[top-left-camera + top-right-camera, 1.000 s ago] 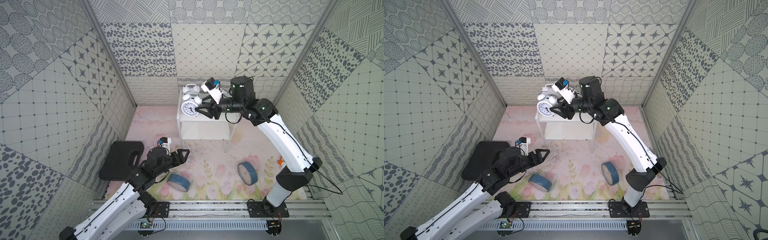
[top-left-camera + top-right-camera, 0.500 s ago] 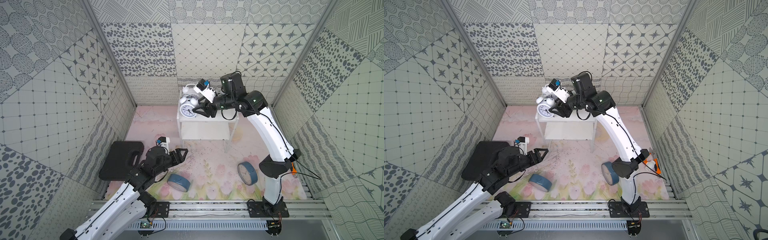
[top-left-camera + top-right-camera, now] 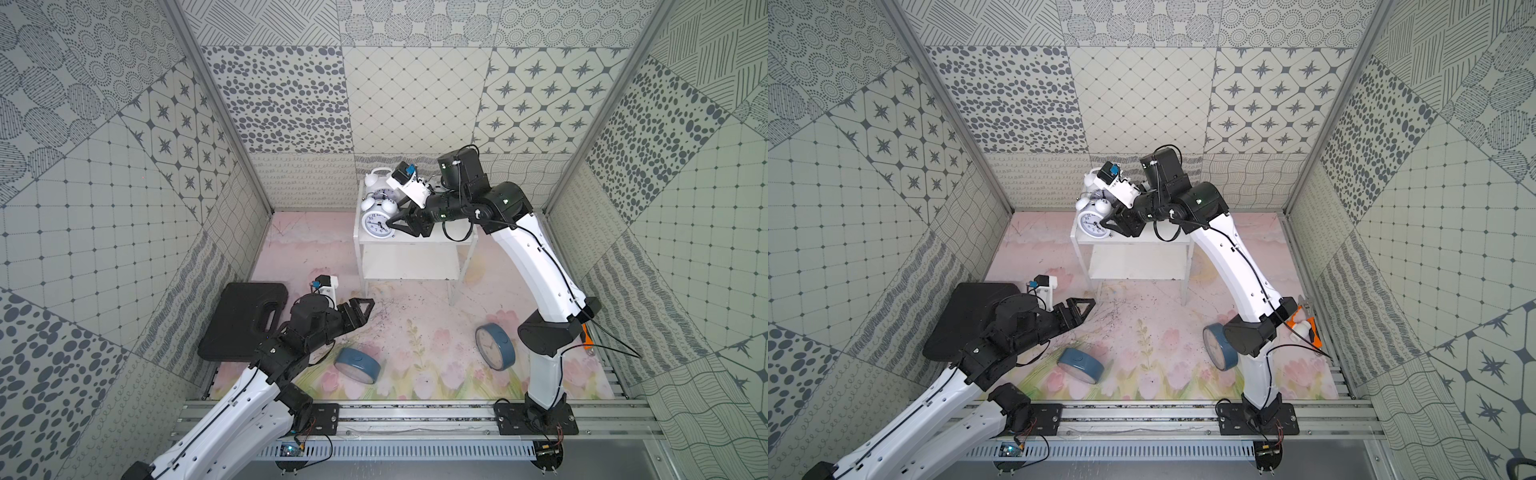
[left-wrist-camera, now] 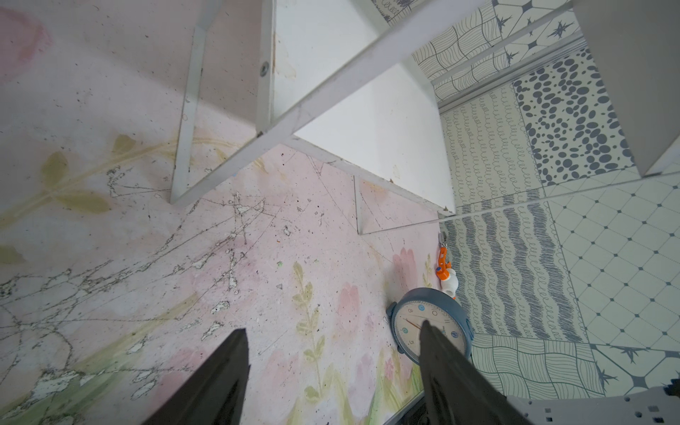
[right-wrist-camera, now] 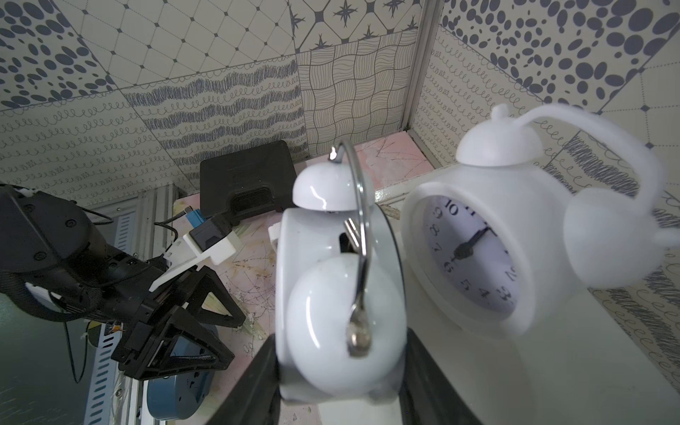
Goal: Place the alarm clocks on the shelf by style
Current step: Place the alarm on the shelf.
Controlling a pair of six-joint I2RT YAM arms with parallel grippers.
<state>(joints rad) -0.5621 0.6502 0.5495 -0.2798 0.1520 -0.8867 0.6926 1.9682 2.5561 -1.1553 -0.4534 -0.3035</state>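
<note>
Twin-bell alarm clock (image 3: 376, 222) in white stands at the front corner of the shelf (image 3: 419, 242), on the top board. The right end effector (image 3: 390, 225) is clamped on its body from both sides. A second white clock (image 5: 474, 257) is just beside it. My worry is that the held clock sits near the board's edge, so a skewed release may tip it off or push the neighbour. The left end effector (image 3: 360, 306) hangs open and empty above the counter (image 3: 415, 332). It could knock the nearer blue clock (image 3: 358, 365) lying there.
</note>
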